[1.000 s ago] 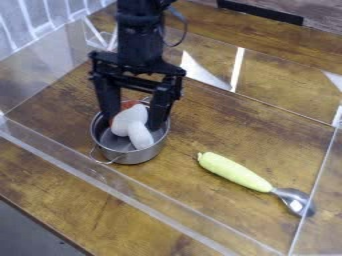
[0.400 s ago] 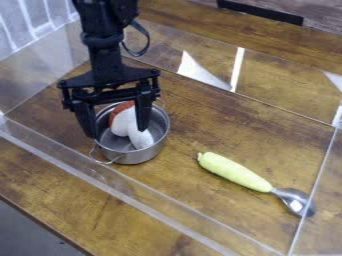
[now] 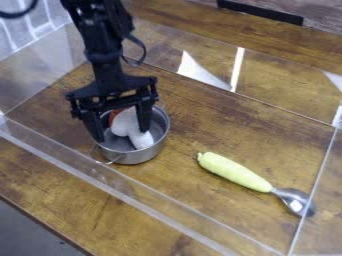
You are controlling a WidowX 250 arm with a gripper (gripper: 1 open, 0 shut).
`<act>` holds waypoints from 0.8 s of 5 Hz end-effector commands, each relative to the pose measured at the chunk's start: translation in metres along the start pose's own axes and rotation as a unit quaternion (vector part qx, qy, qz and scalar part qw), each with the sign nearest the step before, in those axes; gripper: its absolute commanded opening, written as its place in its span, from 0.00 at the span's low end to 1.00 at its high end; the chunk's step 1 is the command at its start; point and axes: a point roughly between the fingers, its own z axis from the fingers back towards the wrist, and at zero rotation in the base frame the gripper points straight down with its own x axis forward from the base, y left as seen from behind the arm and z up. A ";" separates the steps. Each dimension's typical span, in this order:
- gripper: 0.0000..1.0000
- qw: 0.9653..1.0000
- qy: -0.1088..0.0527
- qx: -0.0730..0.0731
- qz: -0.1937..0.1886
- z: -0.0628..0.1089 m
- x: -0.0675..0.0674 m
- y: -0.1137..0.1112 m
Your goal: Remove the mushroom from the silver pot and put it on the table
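The silver pot [image 3: 139, 143] sits on the table [image 3: 214, 115] at left of centre. Inside it lies the mushroom [image 3: 127, 124], its white stem showing and a bit of reddish cap behind. My black gripper [image 3: 118, 118] points straight down over the pot, open wide, one finger [image 3: 83, 122] at the pot's left rim and the other finger [image 3: 151, 112] over its right side. The mushroom sits between the fingers; I cannot tell whether they touch it.
A yellow-green corn-like piece [image 3: 235, 170] with a metal spoon end [image 3: 294, 204] lies at right front. Clear acrylic walls [image 3: 80, 168] edge the tabletop on all sides.
The gripper has shifted left, sunk lower over the pot and rolled about its vertical axis. It stayed open. The pot and mushroom have not moved.
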 end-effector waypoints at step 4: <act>1.00 0.998 -0.039 -0.020 0.049 -0.003 0.045 -0.016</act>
